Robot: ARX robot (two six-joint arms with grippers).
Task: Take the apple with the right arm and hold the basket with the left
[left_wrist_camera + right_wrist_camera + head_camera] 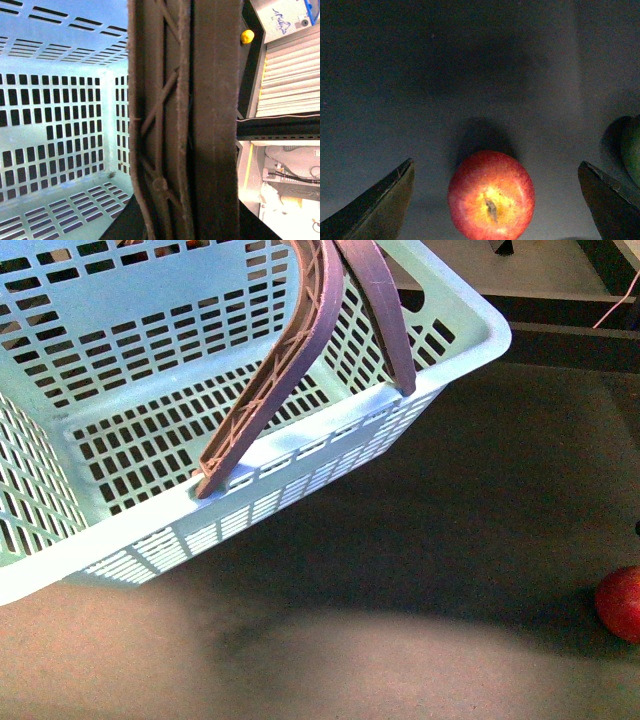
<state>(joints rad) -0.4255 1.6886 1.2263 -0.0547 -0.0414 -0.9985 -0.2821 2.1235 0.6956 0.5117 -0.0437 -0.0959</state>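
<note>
The pale mint-aqua basket (230, 370) fills the upper left of the front view, tilted, with its two brownish-mauve handles (290, 360) rising out of frame. My left gripper is out of the front view; in the left wrist view it is shut on the ribbed handles (185, 120), which run straight through its jaws, with the basket's slotted inside (60, 125) beyond. The red apple (621, 603) lies on the table at the right edge. In the right wrist view the apple (491, 196), with its yellow patch, sits between the open fingers of my right gripper (497, 205), touching neither.
The dark table (420, 540) stretches right of the basket. A green fruit (632, 150) lies close beside one right finger (610, 200). A shelf with a small yellow object (247, 36) and boxes stands beyond the handles.
</note>
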